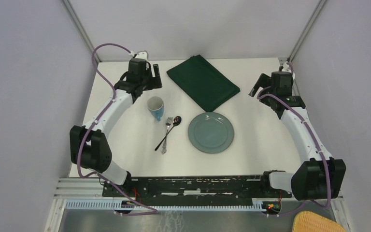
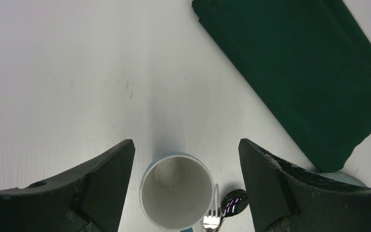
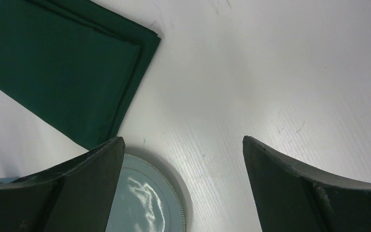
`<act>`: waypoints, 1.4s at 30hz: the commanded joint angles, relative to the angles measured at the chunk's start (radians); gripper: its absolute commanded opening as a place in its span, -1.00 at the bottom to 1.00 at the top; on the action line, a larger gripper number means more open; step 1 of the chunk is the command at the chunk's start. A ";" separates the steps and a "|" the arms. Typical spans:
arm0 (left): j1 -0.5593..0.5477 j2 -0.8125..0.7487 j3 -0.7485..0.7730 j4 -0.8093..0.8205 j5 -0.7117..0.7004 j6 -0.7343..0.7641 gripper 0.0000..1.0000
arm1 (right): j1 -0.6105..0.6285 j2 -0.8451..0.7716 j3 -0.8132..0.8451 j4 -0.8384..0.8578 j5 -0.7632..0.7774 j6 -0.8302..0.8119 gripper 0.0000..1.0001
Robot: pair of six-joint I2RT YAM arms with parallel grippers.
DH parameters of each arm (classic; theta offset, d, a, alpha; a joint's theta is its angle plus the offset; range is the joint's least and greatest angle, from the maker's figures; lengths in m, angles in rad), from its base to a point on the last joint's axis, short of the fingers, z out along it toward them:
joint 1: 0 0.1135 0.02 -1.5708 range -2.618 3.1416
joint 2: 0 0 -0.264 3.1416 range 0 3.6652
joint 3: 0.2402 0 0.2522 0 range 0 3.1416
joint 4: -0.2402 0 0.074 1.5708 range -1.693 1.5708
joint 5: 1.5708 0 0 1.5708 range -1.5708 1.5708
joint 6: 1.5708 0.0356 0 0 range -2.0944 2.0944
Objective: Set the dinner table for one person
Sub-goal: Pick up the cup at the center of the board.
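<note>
Top external: glossy round plate [image 1: 211, 132], matte dinner table [image 1: 125, 145].

The top view looks steeply down from high behind the arm bases, taking in the whole table [image 1: 251, 159]. Both wrist views hang close above it, facing down. All three share the dark green cloth [image 1: 204, 82].

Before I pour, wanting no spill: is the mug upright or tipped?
Upright: the mug stands on its base, round open mouth facing up.
</note>
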 commanded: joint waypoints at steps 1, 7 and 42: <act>0.005 -0.014 -0.058 -0.014 -0.078 0.010 0.71 | 0.024 -0.010 0.052 -0.026 0.092 -0.025 0.96; 0.004 -0.081 -0.168 -0.001 -0.152 -0.035 0.68 | 0.030 -0.037 0.008 -0.003 0.091 -0.034 0.96; 0.004 -0.110 -0.317 0.038 -0.059 -0.101 0.23 | 0.074 -0.018 0.023 -0.032 0.092 -0.043 0.96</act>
